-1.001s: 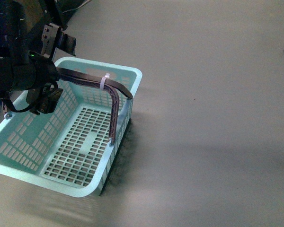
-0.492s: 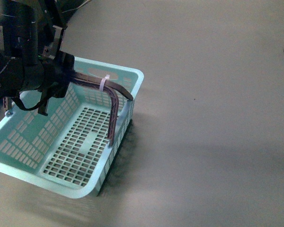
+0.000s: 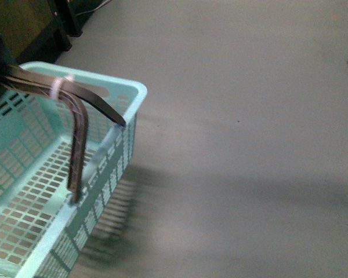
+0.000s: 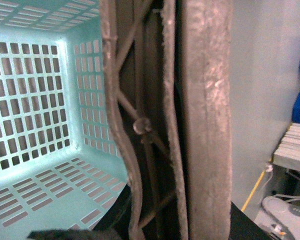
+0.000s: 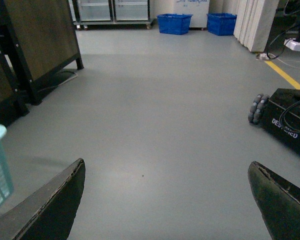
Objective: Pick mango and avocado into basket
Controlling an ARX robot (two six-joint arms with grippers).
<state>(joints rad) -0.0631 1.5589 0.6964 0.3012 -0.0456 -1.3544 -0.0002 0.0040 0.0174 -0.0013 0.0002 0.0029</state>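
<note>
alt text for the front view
An aqua basket, empty where visible, fills the lower left, its brown handles swung up and tied with a white zip tie, over grey floor. No fruit shows.

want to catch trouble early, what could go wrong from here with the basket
1. The basket seems to hang tilted from its brown handles, which fill the left wrist view; a slip or swing could drop it.
2. Its inside is empty and no fruit shows in any view, so it may be carried away from the fruit.
3. The right gripper has its jaws open over the floor, near a wheeled black base it could bump.
</note>
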